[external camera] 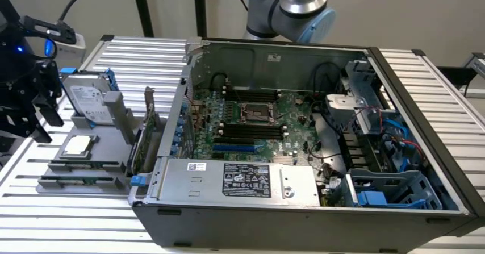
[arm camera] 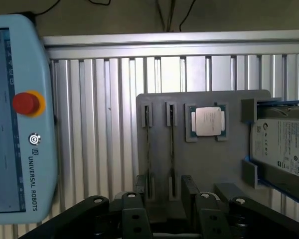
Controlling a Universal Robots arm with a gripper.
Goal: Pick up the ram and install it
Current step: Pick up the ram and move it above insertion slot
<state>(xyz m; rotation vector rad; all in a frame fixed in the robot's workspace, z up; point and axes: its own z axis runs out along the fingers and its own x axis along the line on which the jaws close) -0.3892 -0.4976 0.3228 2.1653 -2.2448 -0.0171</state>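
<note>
— Where's the ram (arm camera: 172, 149)?
— On edge in a slot of the grey tray (arm camera: 209, 169) on the bench (arm camera: 89, 124), beside a 2nd stick (arm camera: 148, 149).
— And the claw (arm camera: 164, 194)?
— Open, empty, over the tray's edge.

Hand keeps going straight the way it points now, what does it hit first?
Likely the ram stick nearer the processor, standing in the grey tray; the open hand lines up with its end. Depth is unclear.

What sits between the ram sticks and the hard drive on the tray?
The processor, in its pocket on the tray, apart from both the ram sticks and the hard drive; clearest in the wrist view.
</note>
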